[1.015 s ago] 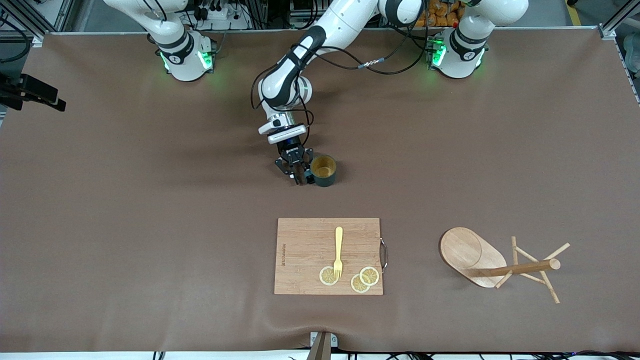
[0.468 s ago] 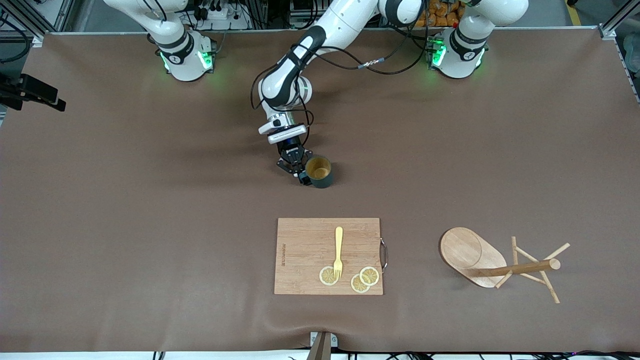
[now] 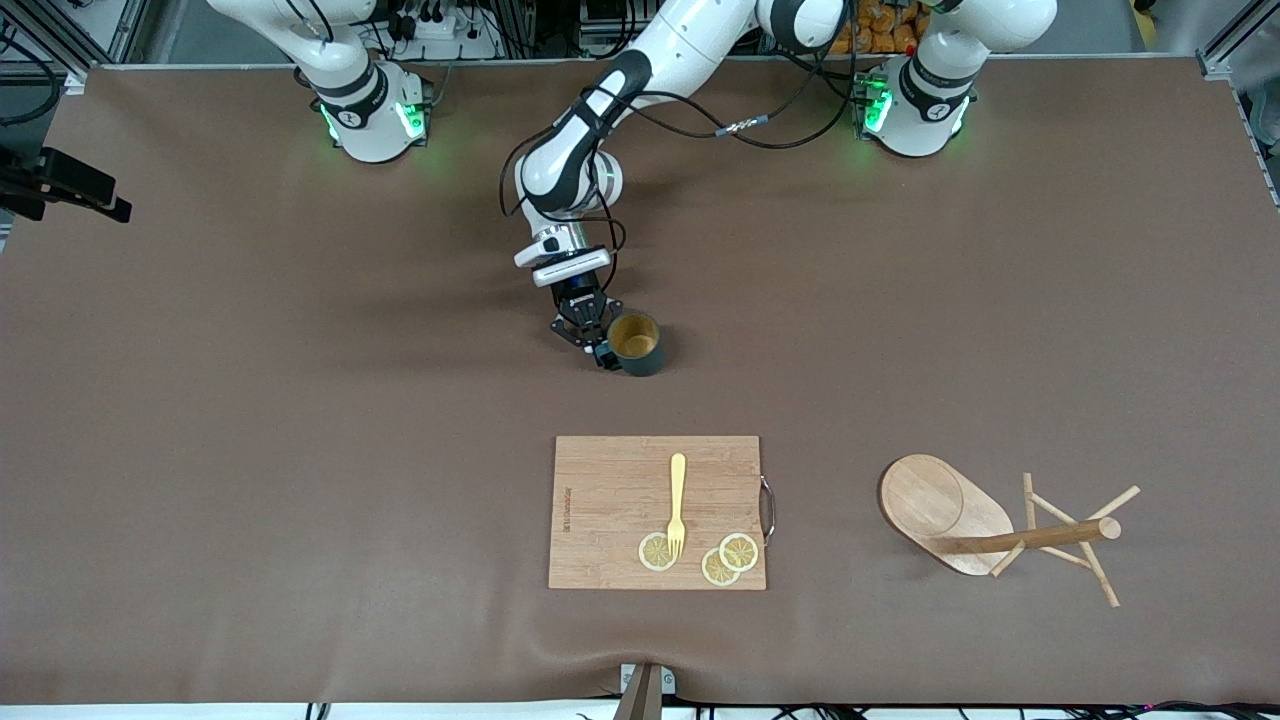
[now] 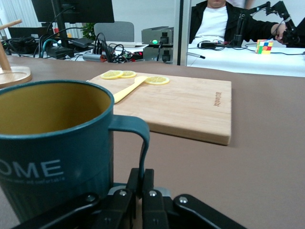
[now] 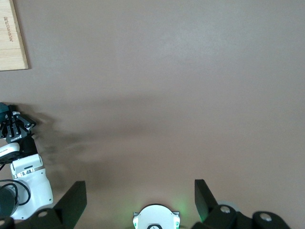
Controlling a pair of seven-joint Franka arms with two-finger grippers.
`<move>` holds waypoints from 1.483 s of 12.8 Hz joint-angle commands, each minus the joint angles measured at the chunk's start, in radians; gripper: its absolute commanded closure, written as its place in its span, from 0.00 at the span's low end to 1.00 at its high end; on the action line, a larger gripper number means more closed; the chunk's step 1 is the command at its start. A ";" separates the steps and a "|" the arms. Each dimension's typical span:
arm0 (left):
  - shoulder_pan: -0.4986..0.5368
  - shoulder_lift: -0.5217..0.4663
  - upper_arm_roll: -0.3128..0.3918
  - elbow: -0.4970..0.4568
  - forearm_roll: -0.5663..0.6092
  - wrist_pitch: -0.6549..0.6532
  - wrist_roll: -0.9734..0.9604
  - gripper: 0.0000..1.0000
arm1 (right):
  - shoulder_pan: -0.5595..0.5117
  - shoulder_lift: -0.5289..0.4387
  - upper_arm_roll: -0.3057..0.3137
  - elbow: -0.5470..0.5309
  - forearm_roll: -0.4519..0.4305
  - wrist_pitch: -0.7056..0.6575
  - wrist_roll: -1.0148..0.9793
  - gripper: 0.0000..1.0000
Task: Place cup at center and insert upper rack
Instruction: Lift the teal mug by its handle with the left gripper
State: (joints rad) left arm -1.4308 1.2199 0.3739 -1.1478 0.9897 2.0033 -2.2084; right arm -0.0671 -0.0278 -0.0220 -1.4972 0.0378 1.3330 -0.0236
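The dark teal cup (image 3: 636, 342) stands upright on the brown table, farther from the front camera than the cutting board. My left gripper (image 3: 600, 352) is low beside it, shut on the cup's loop handle (image 4: 139, 138); the left wrist view shows both fingers (image 4: 149, 183) pinching the thin handle. The upper rack (image 3: 1000, 525), a light wooden mug tree, stands upright toward the left arm's end, its oval base (image 3: 935, 505) flat on the cloth and its pegs up in the air. My right gripper (image 5: 138, 185) hangs open high over bare table near its own base, holding nothing.
A rectangular wooden cutting board (image 3: 657, 512) with a yellow fork (image 3: 677, 500) and three lemon slices (image 3: 738, 551) lies near the front edge, between the cup and the camera. My black right gripper (image 3: 60, 185) juts in at the right arm's end.
My left gripper's fingers have closed onto the cup's handle. The cup has shifted slightly toward the right arm's end. The right arm has not moved.
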 commanded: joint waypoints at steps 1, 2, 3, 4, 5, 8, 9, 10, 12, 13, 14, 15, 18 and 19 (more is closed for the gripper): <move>0.007 -0.055 0.002 -0.003 -0.025 0.009 0.070 1.00 | 0.004 0.009 -0.003 0.026 -0.013 -0.017 0.005 0.00; 0.009 -0.071 0.000 -0.003 -0.034 0.011 0.076 1.00 | 0.004 0.011 -0.003 0.026 -0.013 -0.017 0.005 0.00; 0.015 -0.089 -0.001 -0.003 -0.052 0.018 0.079 1.00 | 0.004 0.009 -0.003 0.026 -0.013 -0.017 0.005 0.00; 0.019 -0.105 -0.001 -0.001 -0.086 0.026 0.079 1.00 | 0.004 0.009 -0.003 0.026 -0.013 -0.017 0.005 0.00; 0.023 -0.123 -0.001 -0.001 -0.114 0.034 0.079 1.00 | 0.004 0.009 -0.003 0.026 -0.013 -0.017 0.005 0.00; 0.038 -0.186 -0.001 -0.001 -0.180 0.052 0.079 1.00 | 0.004 0.009 -0.003 0.026 -0.013 -0.017 0.005 0.00; 0.044 -0.203 -0.001 -0.001 -0.195 0.060 0.079 1.00 | 0.004 0.009 -0.003 0.026 -0.013 -0.017 0.005 0.00; 0.059 -0.227 -0.001 -0.001 -0.207 0.071 0.079 1.00 | 0.004 0.011 -0.003 0.026 -0.013 -0.017 0.005 0.00; 0.079 -0.275 -0.003 -0.001 -0.232 0.106 0.088 1.00 | 0.004 0.009 -0.002 0.026 -0.013 -0.017 0.005 0.00; 0.093 -0.296 -0.001 -0.001 -0.255 0.132 0.091 1.00 | 0.004 0.009 -0.001 0.026 -0.013 -0.017 0.005 0.00; 0.105 -0.318 -0.001 -0.001 -0.269 0.146 0.092 1.00 | 0.004 0.009 -0.001 0.026 -0.013 -0.017 0.005 0.00; 0.121 -0.338 -0.003 -0.001 -0.281 0.160 0.092 1.00 | 0.004 0.009 -0.001 0.026 -0.013 -0.017 0.005 0.00; 0.147 -0.394 -0.004 -0.001 -0.374 0.180 0.160 1.00 | 0.006 0.011 -0.001 0.026 -0.012 -0.017 0.005 0.00; 0.161 -0.417 -0.001 -0.001 -0.416 0.180 0.192 1.00 | 0.006 0.011 -0.001 0.026 -0.012 -0.017 0.005 0.00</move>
State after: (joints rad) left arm -1.2867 0.8570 0.3769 -1.1254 0.6319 2.1682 -2.0744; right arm -0.0670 -0.0278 -0.0220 -1.4963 0.0374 1.3329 -0.0236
